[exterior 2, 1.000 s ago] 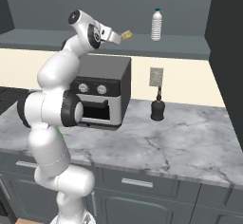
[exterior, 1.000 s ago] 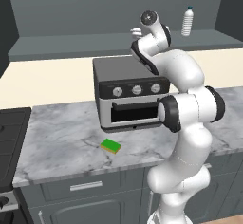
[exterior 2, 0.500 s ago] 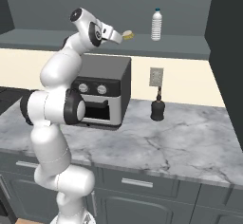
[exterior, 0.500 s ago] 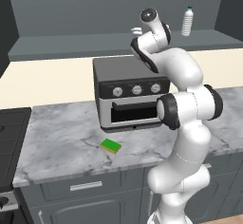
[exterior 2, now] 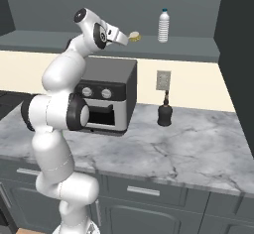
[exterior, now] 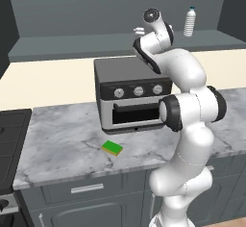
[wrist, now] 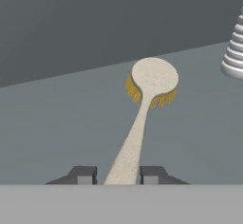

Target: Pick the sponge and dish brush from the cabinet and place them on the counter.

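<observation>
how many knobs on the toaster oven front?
3. All sit in a row on the toaster oven's front panel above the door: left knob, middle knob, right knob. In the right base view the arm may hide one.

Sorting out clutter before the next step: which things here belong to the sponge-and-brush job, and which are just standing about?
Part of the job:
- green-topped yellow sponge, on the marbled grey-white stone counter
- cream-handled dish brush, between the gripper fingers
- dark grey cabinet shelf

Standing about:
- clear plastic bottle
- black toaster oven
- black dispenser bottle
</observation>
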